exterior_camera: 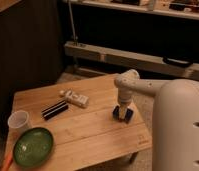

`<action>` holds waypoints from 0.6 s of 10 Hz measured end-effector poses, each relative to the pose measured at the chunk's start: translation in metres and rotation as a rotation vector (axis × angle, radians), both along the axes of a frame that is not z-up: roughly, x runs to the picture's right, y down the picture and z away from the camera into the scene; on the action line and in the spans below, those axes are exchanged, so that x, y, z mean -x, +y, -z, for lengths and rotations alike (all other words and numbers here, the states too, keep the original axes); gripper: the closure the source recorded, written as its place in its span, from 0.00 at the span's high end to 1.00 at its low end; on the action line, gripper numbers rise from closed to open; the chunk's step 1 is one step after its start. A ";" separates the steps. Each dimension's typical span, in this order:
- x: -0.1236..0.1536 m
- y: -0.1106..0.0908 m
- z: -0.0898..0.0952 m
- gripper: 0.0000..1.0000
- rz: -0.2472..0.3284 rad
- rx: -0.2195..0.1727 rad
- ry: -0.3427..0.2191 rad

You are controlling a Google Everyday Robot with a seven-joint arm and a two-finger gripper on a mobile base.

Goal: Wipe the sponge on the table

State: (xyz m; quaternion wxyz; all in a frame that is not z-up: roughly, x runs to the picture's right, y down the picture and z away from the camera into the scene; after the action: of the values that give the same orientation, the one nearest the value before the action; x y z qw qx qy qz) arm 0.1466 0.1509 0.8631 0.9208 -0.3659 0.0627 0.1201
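The sponge [124, 115], a small dark blue block, rests on the light wooden table [93, 132] near its right edge. My gripper [123, 112] points straight down from the white arm and is shut on the sponge, pressing it against the tabletop. The fingers hide the top of the sponge. The arm's large white body fills the lower right of the camera view.
A white bottle [76, 99] lies on its side near the table's middle, with a black-and-white striped bar [54, 110] to its left. A green plate [32, 147] and a clear cup [18, 121] stand at the front left. A dark shelf unit runs behind the table.
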 end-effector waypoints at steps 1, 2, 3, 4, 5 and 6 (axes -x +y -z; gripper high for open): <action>0.006 0.014 0.012 0.06 0.006 0.025 -0.016; 0.018 0.027 0.021 0.06 0.018 0.049 -0.040; 0.030 0.038 0.029 0.06 0.036 0.068 -0.072; 0.039 0.043 0.032 0.06 0.047 0.077 -0.094; 0.055 0.047 0.037 0.06 0.057 0.082 -0.129; 0.070 0.050 0.041 0.06 0.068 0.086 -0.159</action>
State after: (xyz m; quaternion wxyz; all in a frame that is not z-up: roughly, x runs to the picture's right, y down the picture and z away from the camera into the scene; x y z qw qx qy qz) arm 0.0768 0.2013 0.8220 0.9098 -0.4111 0.0070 0.0567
